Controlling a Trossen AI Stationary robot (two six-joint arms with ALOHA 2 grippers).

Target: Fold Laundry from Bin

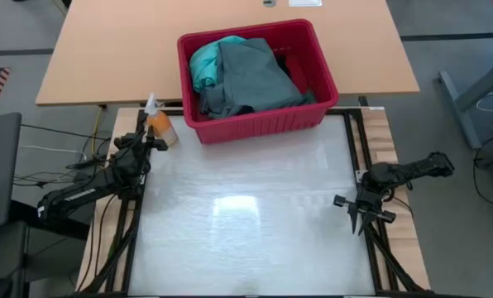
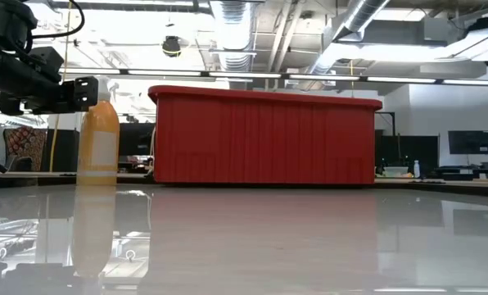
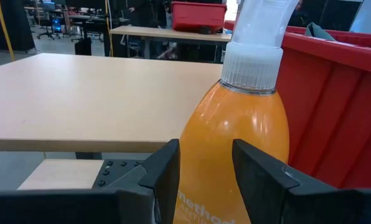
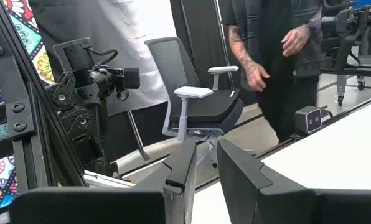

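The red bin (image 1: pixel 259 126) stands at the table's far edge, seen side-on in the low view as the bin (image 2: pixel 264 135). The laundry lies heaped inside it: a grey-green garment (image 1: pixel 251 79) on top, a turquoise one (image 1: pixel 203 66) beside it, and some black cloth (image 1: pixel 300 73). My left gripper (image 3: pixel 205 152) is open at the far left, level, with its fingers just short of an orange spray bottle (image 3: pixel 241 143). My right gripper (image 4: pixel 206 149) waits at the table's right edge (image 1: pixel 358 217), with a narrow gap between its fingers and nothing in it.
The orange spray bottle (image 1: pixel 160 126) stands upright left of the bin. The white tabletop (image 1: pixel 246 223) between the arms is bare. Black frame rails (image 1: pixel 356 141) run along its sides. A tan table (image 1: pixel 106 50) lies behind. A person (image 4: pixel 279 56) and an office chair (image 4: pixel 201 106) are beyond the table.
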